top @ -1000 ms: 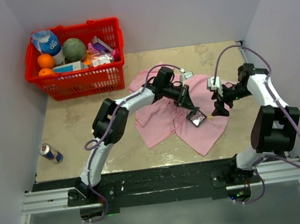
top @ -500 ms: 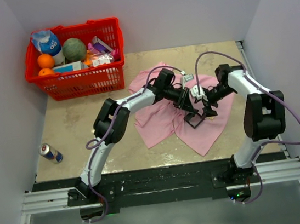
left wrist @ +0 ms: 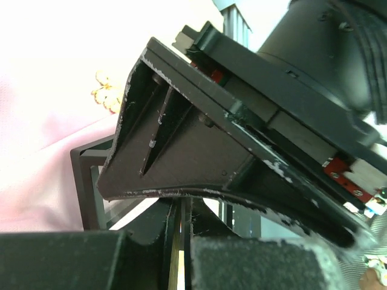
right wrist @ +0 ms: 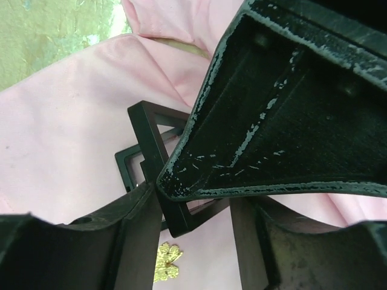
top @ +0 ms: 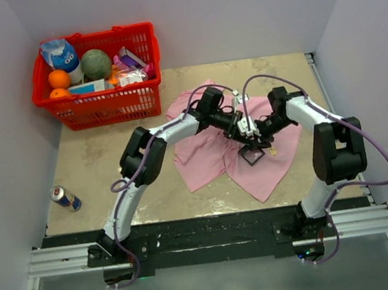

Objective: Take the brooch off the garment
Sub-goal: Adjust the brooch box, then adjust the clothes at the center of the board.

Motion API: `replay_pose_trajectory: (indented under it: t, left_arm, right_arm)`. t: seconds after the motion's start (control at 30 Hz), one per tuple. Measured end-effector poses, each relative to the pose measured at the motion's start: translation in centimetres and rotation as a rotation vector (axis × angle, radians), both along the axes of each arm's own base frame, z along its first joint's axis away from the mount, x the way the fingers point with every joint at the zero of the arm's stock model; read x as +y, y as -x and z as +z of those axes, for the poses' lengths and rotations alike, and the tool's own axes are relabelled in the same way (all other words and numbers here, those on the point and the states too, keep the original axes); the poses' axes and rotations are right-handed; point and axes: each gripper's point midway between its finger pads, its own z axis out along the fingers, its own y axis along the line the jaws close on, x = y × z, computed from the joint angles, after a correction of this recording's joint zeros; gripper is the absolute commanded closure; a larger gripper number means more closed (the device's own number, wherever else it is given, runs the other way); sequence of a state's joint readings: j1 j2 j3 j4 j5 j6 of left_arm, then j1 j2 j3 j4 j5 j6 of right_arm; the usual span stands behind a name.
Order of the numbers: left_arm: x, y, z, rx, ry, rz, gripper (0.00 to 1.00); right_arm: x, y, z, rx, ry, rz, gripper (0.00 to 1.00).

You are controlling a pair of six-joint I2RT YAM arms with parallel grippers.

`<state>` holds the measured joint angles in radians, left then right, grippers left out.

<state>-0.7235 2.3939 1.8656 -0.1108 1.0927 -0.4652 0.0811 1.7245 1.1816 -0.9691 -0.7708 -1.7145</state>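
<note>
1. The right pincer [right wrist: 195,208] has swung in from the right edge of the shirt [top: 206,159]. It now hangs over the shirt, right next to the left pincer [left wrist: 182,223].
2. The right pincer was wide open a moment ago and has started to close. Its two fingers are still spread, with a clear gap, and they pinch nothing.
3. The left pincer has stayed where it was, low on the shirt. Its fingers are pressed together. They pinch a small black frame.
4. The brooch [right wrist: 164,263] has not moved. It is still on the right part of the shirt. In the right wrist view it shows through the gap between the right pincer's fingers.
5. I think the right pincer is lining up to grab the black frame. The brooch is not off the shirt yet.
6. The brooch is tiny and pale gold. It looks like a little flower with small petals and lies flat on the shirt.
7. The shirt is soft and pink, with folds. It is spread on the surface [top: 95,158].
</note>
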Motion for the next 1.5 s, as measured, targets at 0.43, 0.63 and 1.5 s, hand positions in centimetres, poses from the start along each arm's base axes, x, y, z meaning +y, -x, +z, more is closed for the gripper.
replay_pose_trajectory:
  t: [0.43, 0.63, 1.5]
  left_arm:
    - [1.8, -3.7, 3.0, -0.085, 0.013, 0.116, 0.62]
    - [6.4, -7.7, 9.9, -0.255, 0.039, 0.298, 1.0]
    - [4.6, -1.0, 2.0, -0.566, 0.034, 0.144, 1.0]
  right_arm:
    - [-0.5, -0.1, 0.1, 0.049, 0.02, -0.077, 0.96]
    - [-0.9, -1.2, 2.3, 0.06, -0.001, -0.239, 1.0]
    - [-18.2, -12.1, 8.9, -0.148, -0.047, -0.794, 1.0]
